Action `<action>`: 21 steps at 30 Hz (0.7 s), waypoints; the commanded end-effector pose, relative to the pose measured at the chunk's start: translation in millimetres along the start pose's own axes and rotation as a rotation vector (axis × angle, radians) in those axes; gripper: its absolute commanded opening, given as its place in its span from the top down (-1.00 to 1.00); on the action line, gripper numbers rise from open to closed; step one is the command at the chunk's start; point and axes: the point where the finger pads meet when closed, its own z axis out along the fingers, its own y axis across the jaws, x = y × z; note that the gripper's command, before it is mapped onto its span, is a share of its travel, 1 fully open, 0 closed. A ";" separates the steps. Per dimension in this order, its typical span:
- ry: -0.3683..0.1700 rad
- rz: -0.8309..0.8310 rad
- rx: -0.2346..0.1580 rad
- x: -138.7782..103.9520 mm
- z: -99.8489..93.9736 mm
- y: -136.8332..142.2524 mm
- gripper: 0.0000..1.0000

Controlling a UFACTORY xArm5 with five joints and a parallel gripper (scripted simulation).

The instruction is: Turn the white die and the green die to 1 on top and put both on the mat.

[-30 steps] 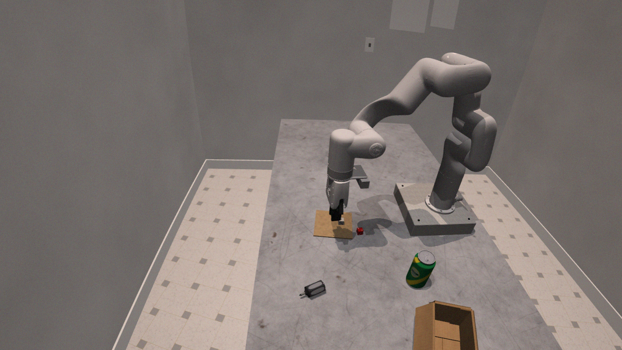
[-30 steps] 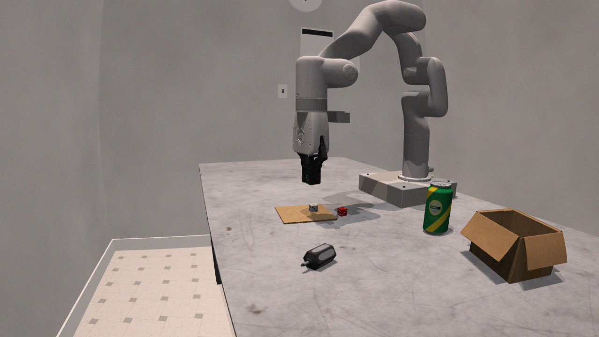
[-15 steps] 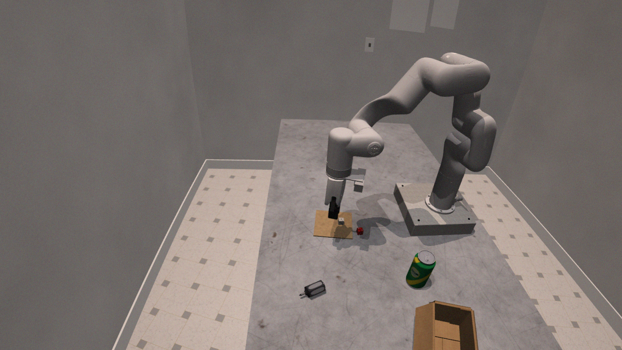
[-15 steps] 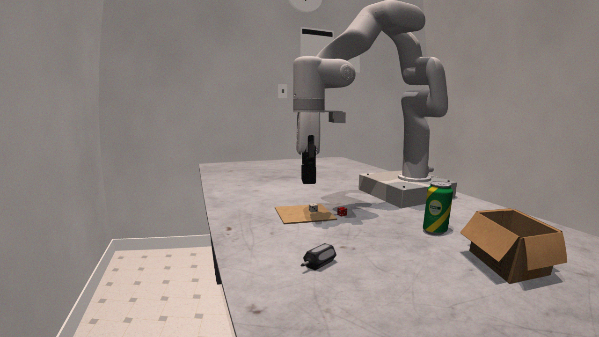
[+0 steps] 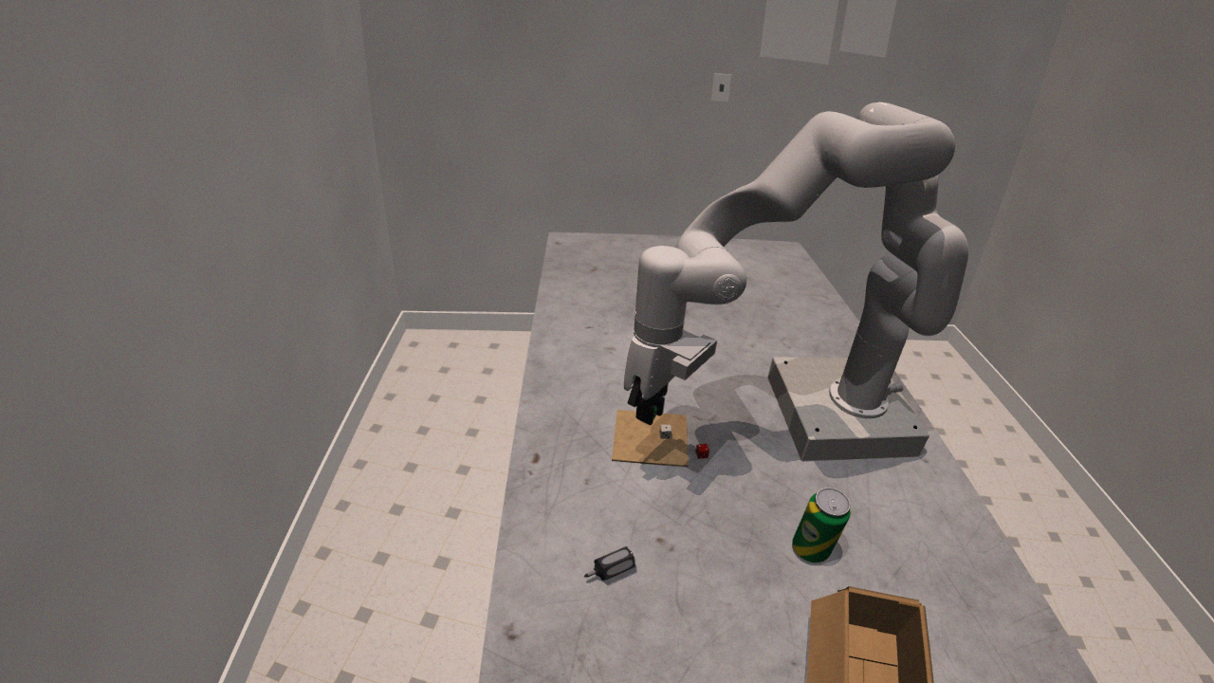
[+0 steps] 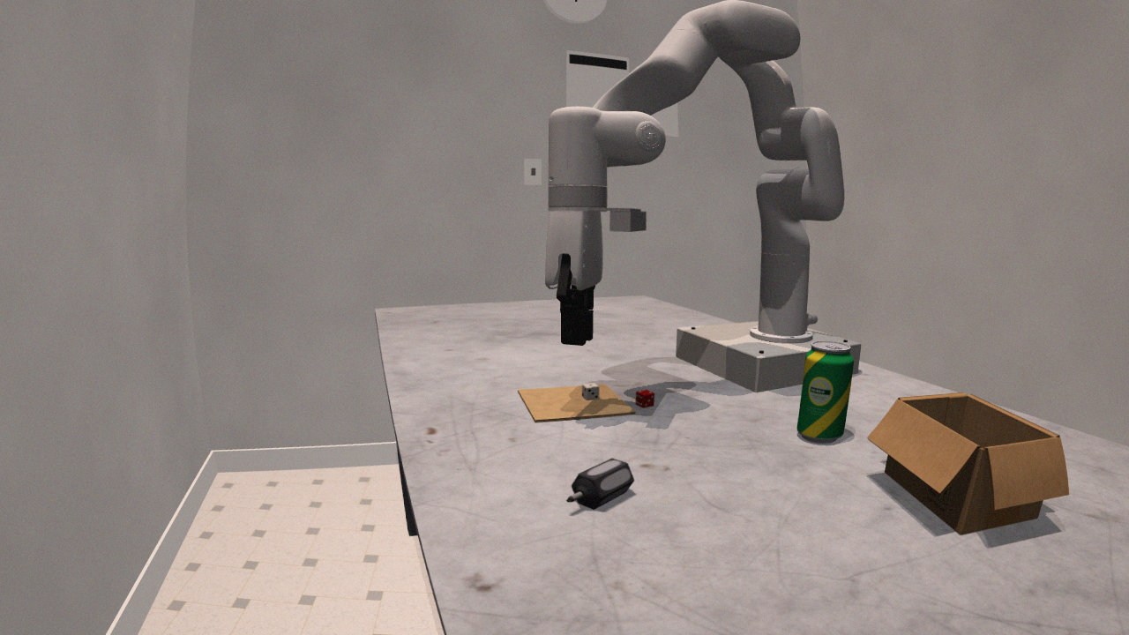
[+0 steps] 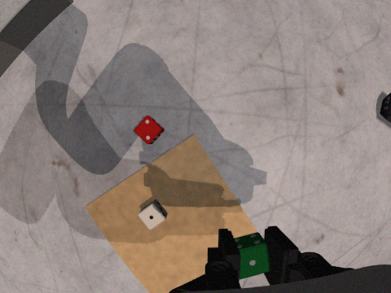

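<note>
The small green cube-shaped die with pale pips (image 7: 253, 260) is up off the mat, pinched between the black fingers of the gripper (image 5: 651, 407) (image 6: 577, 327) (image 7: 246, 249). The wrist view shows it best: a single pip on the face turned to that camera, several pips on an adjoining face. The top view gives only a speck of green at the fingers, and in the exterior view they hide the die, though that view makes plain the height between fingertips and mat.

Below is the flat, square, tan mat (image 5: 636, 450) (image 6: 552, 405) (image 7: 183, 163). On it sits the white cube-shaped die with dark pips (image 5: 665, 431) (image 6: 590, 391) (image 7: 151, 216), flat, one pip on top in the wrist view; the exterior view adds its pipped sides.

Just beside the mat, on the grey mottled table (image 5: 704, 594) (image 6: 710, 544) (image 7: 326, 163), lies the red cube-shaped die with white pips (image 5: 702, 451) (image 6: 645, 399) (image 7: 148, 129), two pips up in the wrist view.

Farther out, the top and exterior views show a green and yellow metal can (image 5: 820, 526) (image 6: 825, 394) standing upright and an open brown cardboard box (image 5: 827, 636) (image 6: 935, 434), both outside the wrist view.
</note>
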 end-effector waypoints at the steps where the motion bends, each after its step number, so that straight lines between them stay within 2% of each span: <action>1: -0.002 0.160 -0.003 -3.7 -1.5 -0.8 0.69; 3: -0.002 0.232 -0.003 -5.0 -1.6 -1.7 0.69; 6: -0.002 0.244 -0.003 -5.2 -1.6 -1.9 0.69; 8: -0.002 0.359 -0.003 -7.4 -1.7 -3.4 0.69; 21: -0.001 0.692 -0.004 -13.6 -1.9 -7.7 0.69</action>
